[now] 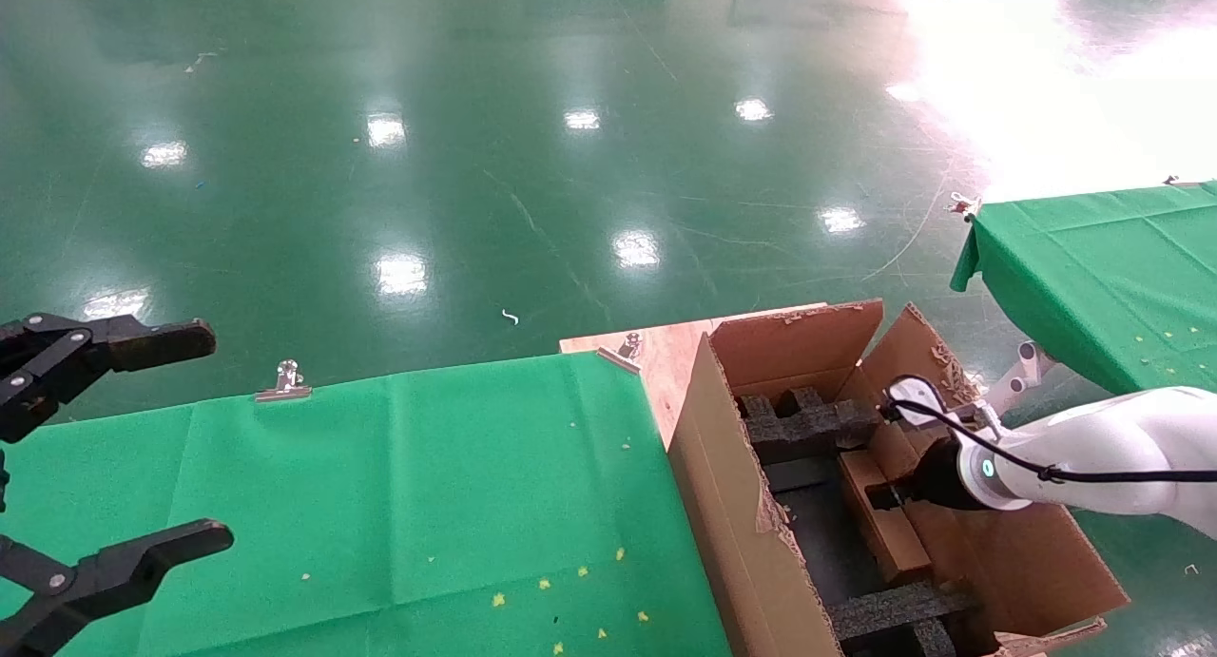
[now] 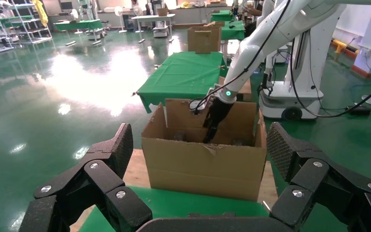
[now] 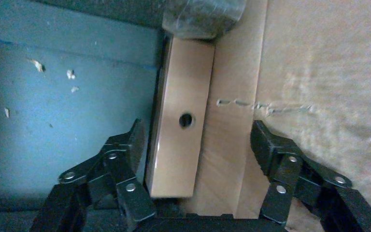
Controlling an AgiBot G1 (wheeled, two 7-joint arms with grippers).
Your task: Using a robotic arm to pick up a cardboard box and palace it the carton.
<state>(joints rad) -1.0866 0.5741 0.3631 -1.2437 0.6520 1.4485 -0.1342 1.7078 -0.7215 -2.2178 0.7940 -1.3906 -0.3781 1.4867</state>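
Observation:
The carton (image 1: pixel 723 486) stands open at the right end of the green table, with black foam blocks (image 1: pixel 808 424) inside. The small cardboard box (image 1: pixel 884 533) with a round hole stands on its edge inside it, against the right wall. The white robotic arm (image 1: pixel 1093 448) reaches into the carton. Its right gripper (image 1: pixel 886 493) is open above the box's middle. In the right wrist view the box (image 3: pixel 178 135) lies between the fingers: one finger (image 3: pixel 130 145) is close beside it, the other stands apart. My left gripper (image 1: pixel 204 438) is open and empty over the table's left end, facing the carton (image 2: pixel 203 164).
A green cloth table (image 1: pixel 428 486) with metal clips (image 1: pixel 285 381) fills the front left. A bare wooden board (image 1: pixel 666 353) lies behind the carton. A second green table (image 1: pixel 1112 277) stands at the right. Glossy green floor lies beyond.

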